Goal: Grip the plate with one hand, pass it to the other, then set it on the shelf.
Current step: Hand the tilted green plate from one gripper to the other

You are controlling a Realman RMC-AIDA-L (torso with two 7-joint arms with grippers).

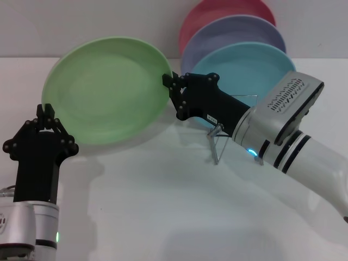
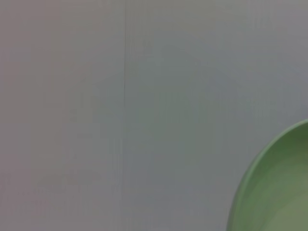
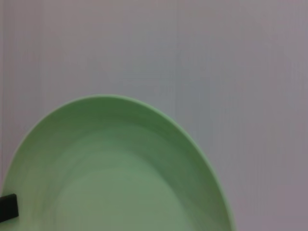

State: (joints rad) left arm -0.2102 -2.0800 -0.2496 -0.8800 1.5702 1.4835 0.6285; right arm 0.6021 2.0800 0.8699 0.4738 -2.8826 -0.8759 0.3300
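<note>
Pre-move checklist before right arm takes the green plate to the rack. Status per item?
1. Right gripper clamped on the rim of the green plate: ok, fingers pinch the edge nearest the rack.
2. Left gripper clear of the plate: cannot tell, its fingertips sit right at the plate's lower left rim and contact is unclear.
3. Plate lifted off the table: ok, it is held tilted in the air.
4. Free slot in the wire rack: cannot tell, the right arm hides most of it.
5. Plates already racked, turquoise plate in front: ok, upright.
</note>
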